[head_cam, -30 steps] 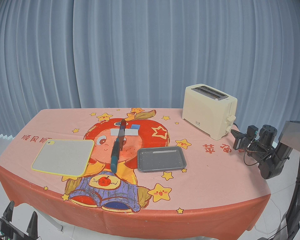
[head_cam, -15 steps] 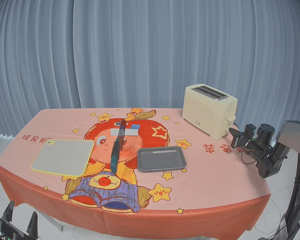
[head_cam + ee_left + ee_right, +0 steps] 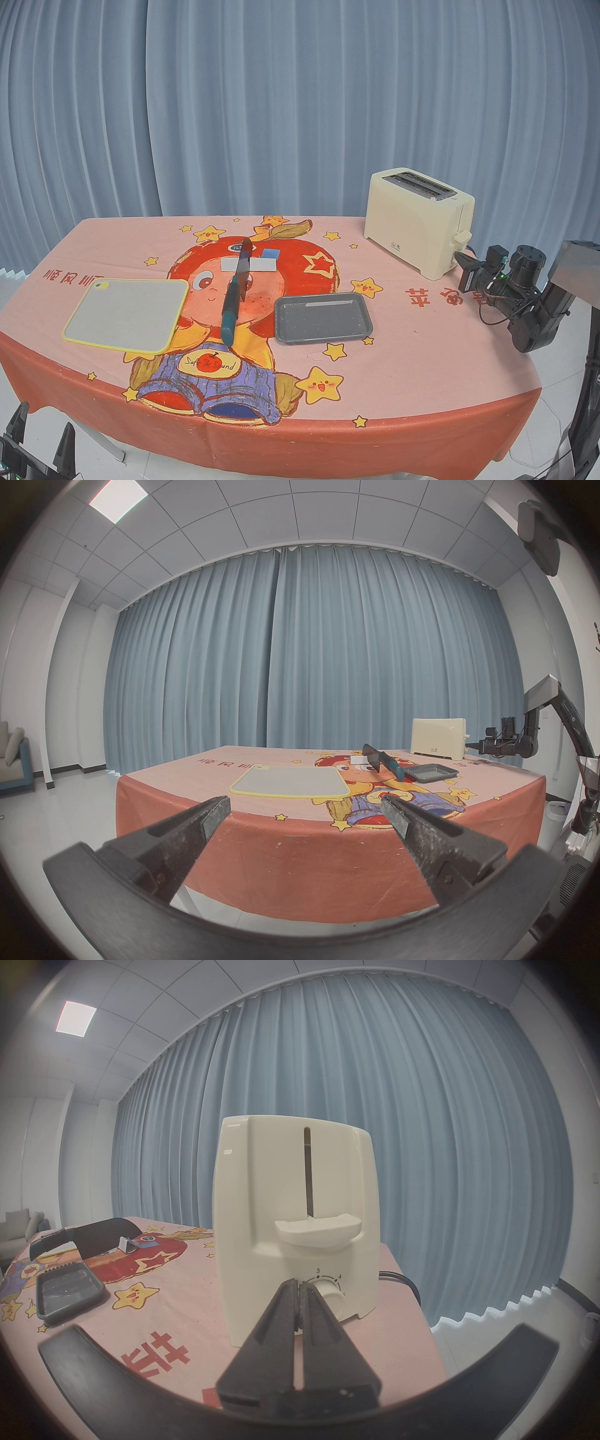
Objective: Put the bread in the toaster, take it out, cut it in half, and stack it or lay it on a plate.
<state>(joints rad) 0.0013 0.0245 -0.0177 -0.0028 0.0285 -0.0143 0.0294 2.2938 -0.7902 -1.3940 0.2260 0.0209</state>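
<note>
Pink cartoon-cloth table (image 3: pixel 437 350) carries the cream plastic two-slot toaster (image 3: pixel 417 222), bread in its slots can't be told; well left of the toaster a grey yellow-rimmed cutting board (image 3: pixel 125 314), nearer it a dark grey rectangular tray (image 3: pixel 322 317), between those a teal-handled knife (image 3: pixel 234 294). Right gripper (image 3: pixel 299 1288) just beside the toaster's lever end, jaws closed on nothing, tips level with the dial (image 3: pixel 326 1286) under the lever (image 3: pixel 317 1232); left gripper (image 3: pixel 303 808) well apart from the toaster, jaws wide apart, empty. Risk: tips sit low, so a push likely hits the dial or shoves the light toaster instead of working the lever.
</note>
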